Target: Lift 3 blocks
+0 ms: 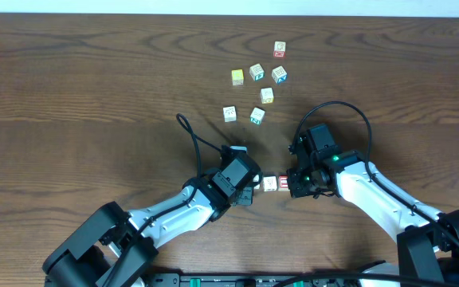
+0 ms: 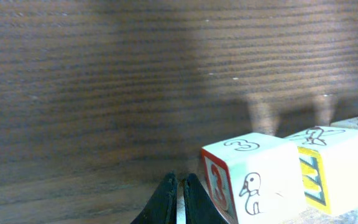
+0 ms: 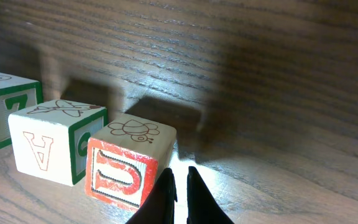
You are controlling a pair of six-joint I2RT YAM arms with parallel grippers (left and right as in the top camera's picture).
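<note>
The left hand (image 2: 180, 198) is pinched fully shut with nothing between its fingers, and its closed tip stands just beside the outer face of the duck block (image 2: 257, 183). That block starts the row of three blocks (image 1: 271, 183), which lies on the desk (image 1: 94, 96) between the two hands. Next comes the middle block (image 3: 48, 146), then the red block (image 3: 123, 171). Just past the red block's outer face the right hand (image 3: 180, 194) is likewise closed and empty. Whether either tip presses its block I cannot tell. The step looks like pushing the blocks together on the desk: both hands should push inward evenly along the row's line, tips low and centred on the end faces. The loose blocks (image 1: 256, 72) lie well beyond both hands and are no concern
</note>
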